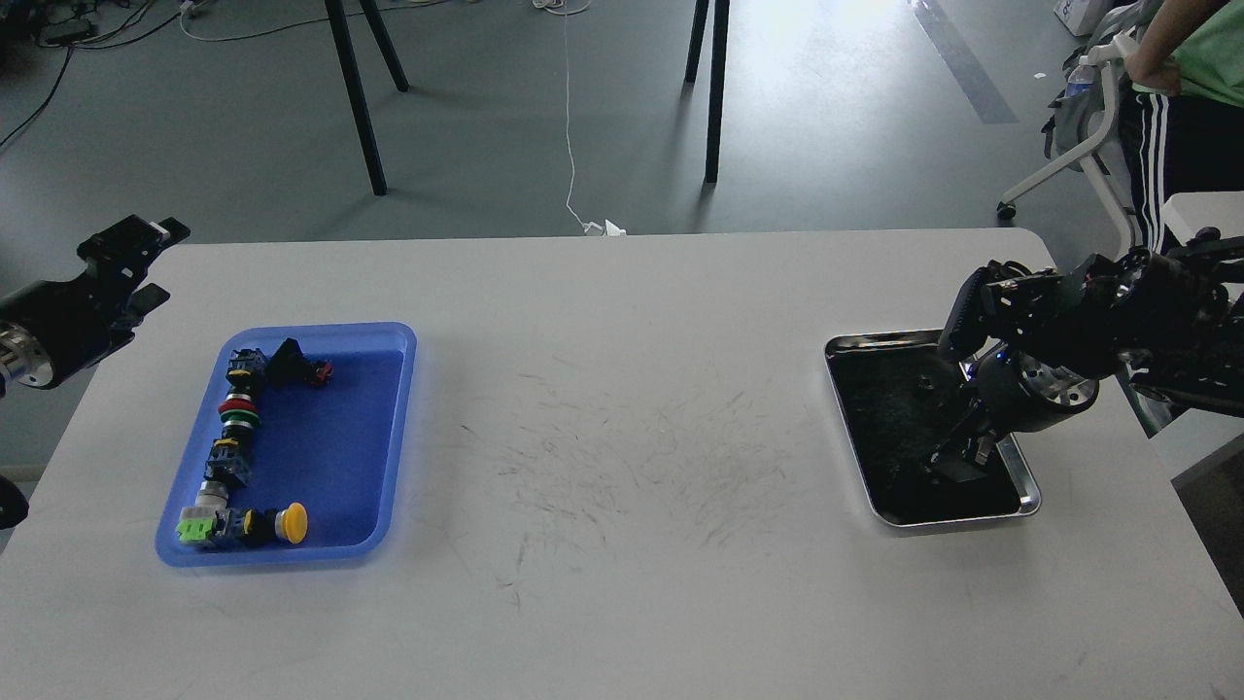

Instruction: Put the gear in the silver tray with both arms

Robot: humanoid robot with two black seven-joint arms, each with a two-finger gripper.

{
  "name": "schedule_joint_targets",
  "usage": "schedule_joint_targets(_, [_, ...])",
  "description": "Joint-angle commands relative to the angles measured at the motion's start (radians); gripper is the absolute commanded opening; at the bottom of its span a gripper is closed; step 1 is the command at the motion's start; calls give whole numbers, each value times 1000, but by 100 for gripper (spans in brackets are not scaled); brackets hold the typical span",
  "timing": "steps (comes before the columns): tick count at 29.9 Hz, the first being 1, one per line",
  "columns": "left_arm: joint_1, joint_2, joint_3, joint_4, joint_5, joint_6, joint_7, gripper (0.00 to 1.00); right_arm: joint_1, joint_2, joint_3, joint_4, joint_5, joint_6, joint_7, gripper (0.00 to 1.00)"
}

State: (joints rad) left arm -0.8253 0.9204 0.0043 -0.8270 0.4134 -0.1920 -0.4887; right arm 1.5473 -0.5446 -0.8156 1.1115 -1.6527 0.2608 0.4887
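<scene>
The silver tray [880, 342] lies at the right of the white table, its bottom dark and reflective. My right gripper [960, 459] points down into the tray's near right part. It is dark against the dark bottom, so I cannot tell its fingers apart or whether a small dark piece lies under them. My left gripper [136, 255] hangs off the table's left edge, beyond the blue tray, open and empty. Several small gear parts [236, 408], push buttons in yellow, red and green, lie in a row in the blue tray [335, 457].
The white table [622, 583] shows scuff marks in the middle. Black stand legs [355, 92] and a white cable [570, 117] are on the floor behind. A person [1181, 107] and a chair stand at the back right, close to my right arm.
</scene>
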Motion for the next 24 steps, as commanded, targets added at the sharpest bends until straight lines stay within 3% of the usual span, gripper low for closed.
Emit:
schedule_joint_targets(1, [0,0,-15,0,-21,-26,0,99,0,0,91,-16,54,5,0,82])
schedule_joint_targets(11, [0,-17,-78,-1,-203,-118,0,99,-36,0,372,-113,255,9,0,94])
schedule_joint_targets(17, [5,-25,-110,-3,-223,-194,0,99,-98,3,568,-209,563,-5,0,94])
schedule_joint_targets(24, [8,-69,-110,23,-234,-268,0,99,-255,21,818,-311,962,-149,-4,95])
